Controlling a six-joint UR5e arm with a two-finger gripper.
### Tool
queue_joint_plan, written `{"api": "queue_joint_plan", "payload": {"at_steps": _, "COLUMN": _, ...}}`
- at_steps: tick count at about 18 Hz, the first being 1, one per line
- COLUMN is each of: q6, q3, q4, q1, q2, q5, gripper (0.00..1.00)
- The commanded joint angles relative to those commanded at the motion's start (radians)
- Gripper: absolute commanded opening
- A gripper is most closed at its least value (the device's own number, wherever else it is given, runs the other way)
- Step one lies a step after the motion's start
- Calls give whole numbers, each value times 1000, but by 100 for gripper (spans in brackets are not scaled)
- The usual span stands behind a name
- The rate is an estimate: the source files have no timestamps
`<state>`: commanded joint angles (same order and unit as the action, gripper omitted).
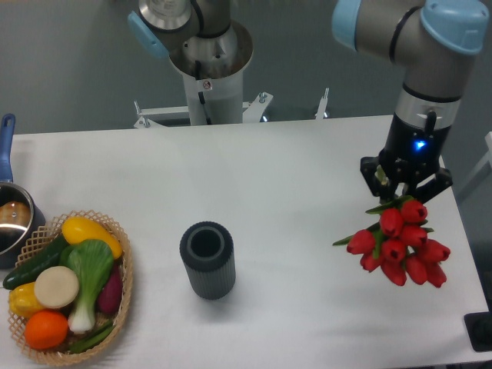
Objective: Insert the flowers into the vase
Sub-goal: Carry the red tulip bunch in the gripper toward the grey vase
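Red flowers (398, 247) under gripper (405, 192), buds down, stems up.
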<state>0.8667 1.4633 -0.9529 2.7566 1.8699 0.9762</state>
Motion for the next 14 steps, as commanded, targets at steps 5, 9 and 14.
{"api": "queue_joint_plan", "payload": {"at_steps": 5, "q6": -6, "q3": 15, "q4": 14, "q1": -6, "q2": -9, "q5": -212, "gripper": 0}}
{"api": "queue_joint_plan", "payload": {"at_steps": 9, "q6": -5, "q3": 57, "q4": 86, "q1": -29, "q2": -44, "q5": -231, "gripper": 0}}
{"api": "queue_joint_plan", "payload": {"at_steps": 14, "q6": -29, "q3": 118, "q4": 155, "q1": -41, "q2": -89, "q5": -339, "gripper": 0}}
